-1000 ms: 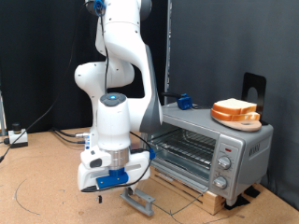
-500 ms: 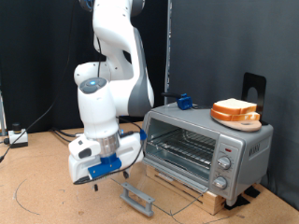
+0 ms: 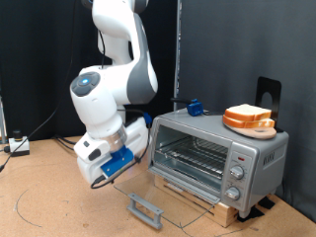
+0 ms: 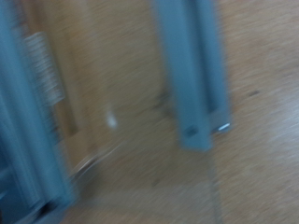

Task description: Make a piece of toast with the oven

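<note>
The silver oven (image 3: pixel 212 158) stands at the exterior view's right with its glass door dropped open and the grey bar handle (image 3: pixel 146 209) low in front. Its wire rack (image 3: pixel 193 158) is bare. Two slices of toast (image 3: pixel 249 116) lie on a round pinkish-tan plate (image 3: pixel 247 126) on top of the oven. My gripper (image 3: pixel 97 181) hangs in the air to the exterior view's left of the open door, above the handle and apart from it, with nothing seen in it. The wrist view is blurred and shows the grey handle (image 4: pixel 192 75) over the wooden table; no fingers show.
The oven sits on a wooden board (image 3: pixel 222 209). A small blue thing (image 3: pixel 195 107) lies on top of the oven and a black stand (image 3: pixel 269 94) rises at the back right. Cables and a white box (image 3: pixel 18 145) lie at the far left.
My arm has lifted, away from the door handle. The hand has tilted. The door stays open and the toast has not moved.
</note>
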